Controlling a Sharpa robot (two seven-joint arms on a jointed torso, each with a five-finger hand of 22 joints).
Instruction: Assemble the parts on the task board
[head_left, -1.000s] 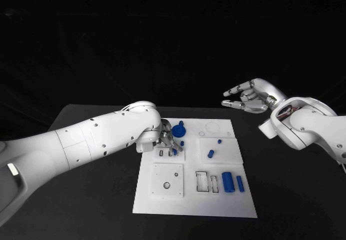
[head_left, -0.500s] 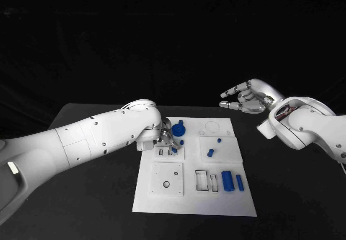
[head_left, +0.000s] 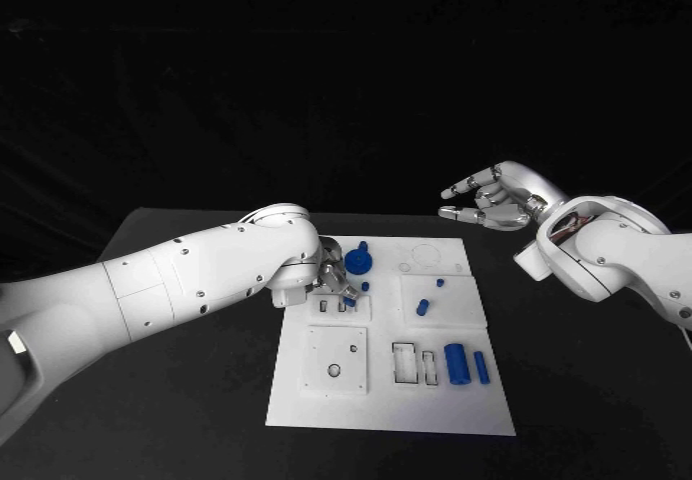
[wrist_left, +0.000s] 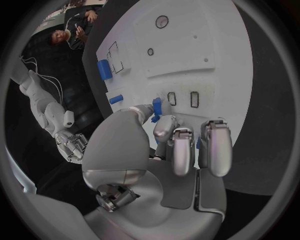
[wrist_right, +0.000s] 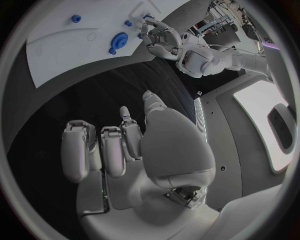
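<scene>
Moved: almost nothing has changed since a moment ago; the left robot hand (head_left: 329, 280) has stayed low at the far left part of the board (head_left: 389, 410), and the right robot hand (head_left: 490, 200) has turned only a little, up in the air.

Left robot hand: its fingers are curled down over the board, and a small blue peg (wrist_left: 157, 106) sits at the fingertips. It looks pinched between thumb and finger, but I cannot tell for sure.

Peg and slots: in the left wrist view, two small slots (wrist_left: 182, 99) lie just beside the peg, a little further out from the fingertips. The peg's long side runs about the same way as the slots do.

Next move, my guess: the peg should go a short way out from the fingers and down into the nearer slot. It must stay lined up with the slot, or it may jam.

Right robot hand: it holds nothing, with fingers bent but apart, and it hangs well away beyond the board's far right corner.

Nearer hand: the left one, by a lot.

Other parts: a round blue part (head_left: 358, 262) stands just past the left robot hand. Two long blue parts (head_left: 464, 364) lie near the board's right edge.

Table: the board rests on the black table (head_left: 173, 420).
</scene>
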